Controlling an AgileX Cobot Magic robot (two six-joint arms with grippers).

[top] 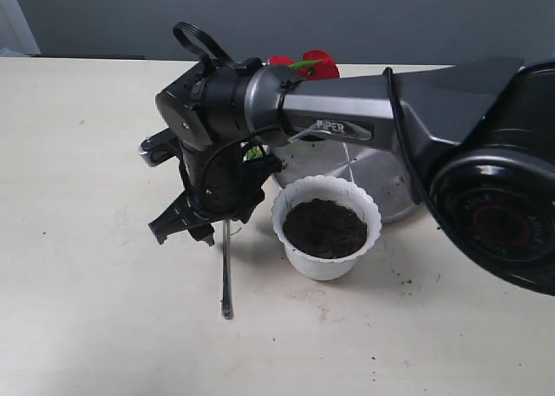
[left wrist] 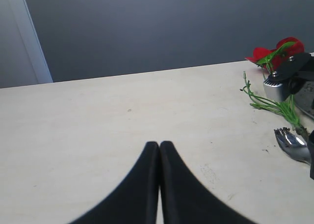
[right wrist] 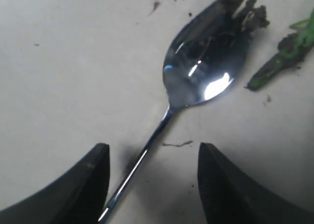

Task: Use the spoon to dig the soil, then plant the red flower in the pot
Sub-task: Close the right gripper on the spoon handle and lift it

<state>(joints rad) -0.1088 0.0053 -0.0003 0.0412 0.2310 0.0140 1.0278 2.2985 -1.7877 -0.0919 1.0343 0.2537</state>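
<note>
Digging not yet judged done: soil (top: 325, 227) seen level in pot (top: 327, 259), no hole visible. Spoon (right wrist: 201, 72) found flat on table (top: 87, 309), dirt crumbs at notched tip. Right gripper (right wrist: 152, 180) poised part open over spoon handle, fingers either side, nothing held. Left gripper (left wrist: 159, 150) closed, empty, well apart. Flower (top: 314, 64) unplanted, lying behind pot.
</note>
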